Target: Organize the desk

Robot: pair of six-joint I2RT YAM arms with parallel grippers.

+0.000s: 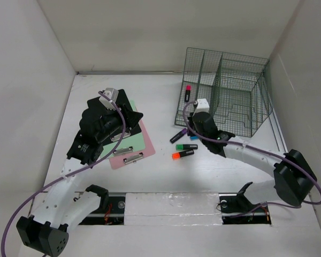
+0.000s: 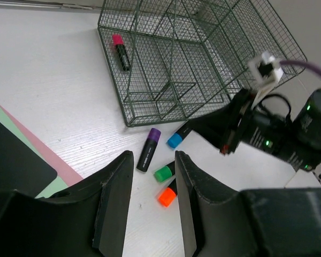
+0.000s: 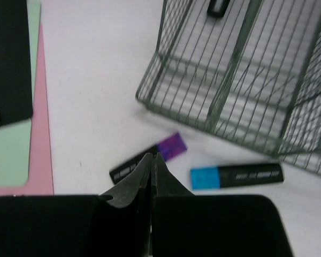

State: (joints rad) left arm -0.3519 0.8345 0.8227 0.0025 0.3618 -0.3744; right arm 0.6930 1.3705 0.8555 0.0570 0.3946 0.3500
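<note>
The white desk [image 1: 166, 174] carries loose highlighters: purple [image 1: 178, 135], blue [image 1: 194, 138], green [image 1: 187, 146] and orange [image 1: 182, 155]. A pink highlighter [image 1: 188, 92] lies inside the green wire rack [image 1: 224, 91]. My right gripper [image 1: 190, 129] is shut and empty, low over the desk, its tips just short of the purple highlighter [image 3: 150, 160] and left of the blue one [image 3: 236, 175]. My left gripper [image 1: 136, 115] is open and empty above the clipboards. In the left wrist view its fingers [image 2: 115, 198] frame bare desk, with the green [image 2: 165, 172] and orange [image 2: 167, 195] caps between them.
A black clipboard [image 1: 123, 104], a green one [image 1: 131, 140] and a pink one [image 1: 129, 158] lie stacked at the left. The rack stands at the back right, near the right wall [image 1: 305, 80]. The arm bases sit at the near edge.
</note>
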